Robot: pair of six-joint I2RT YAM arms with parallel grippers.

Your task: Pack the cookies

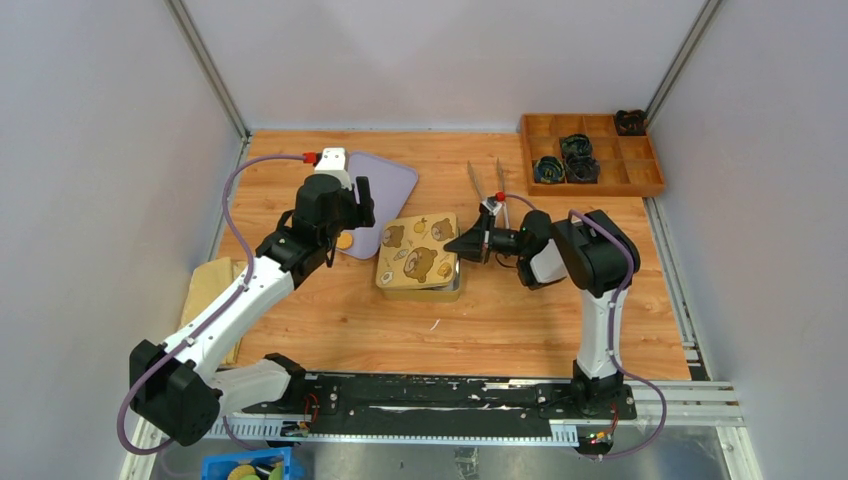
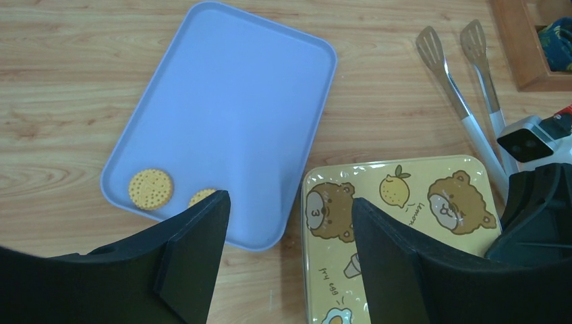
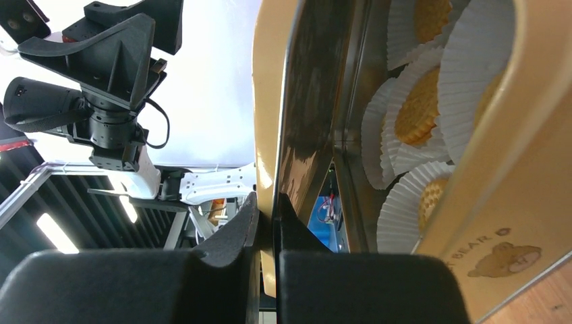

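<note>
Pinches the right rim of the bear-print lid (image 1: pixel 415 250) with the right end effector (image 3: pixel 268 206), clamped tight on the thin sheet metal. Holds that lid tipped up off the square tin (image 3: pixel 489 223), likely to open a loading gap; reads almost flat from the top view, clearly raised from the right wrist view. Exposes white paper cups (image 3: pixel 405 202) inside, several already carrying cookies (image 3: pixel 415 111). Hangs the left end effector (image 2: pixel 289 206) over the near end of the lavender tray (image 2: pixel 236 101), fingers (image 2: pixel 195 256) spread wide, gripping nothing. Finds two more in the tray's near left corner: one whole tray cookie (image 2: pixel 151 189), a second cookie (image 2: pixel 201 196) just beside it, partly hidden behind a finger. Parks the tin on the bench (image 2: pixel 61 81) just beside the tray's right edge, presumably to shorten each carry. Judges the task well along: cups partly filled, two discs left to move, lid not yet closed. Aims the spread end effector past the tray pair, probably before the next pick; calls for a low, flat approach, given thin discs prone to sliding on smooth plastic toward the raised rim. Risks the lid slipping from so narrow an edge pinch and dropping down. Leaves metal tongs (image 2: pixel 456 94) and the wooden compartment box (image 1: pixel 632 165) farther back, well apart, not in play.
</note>
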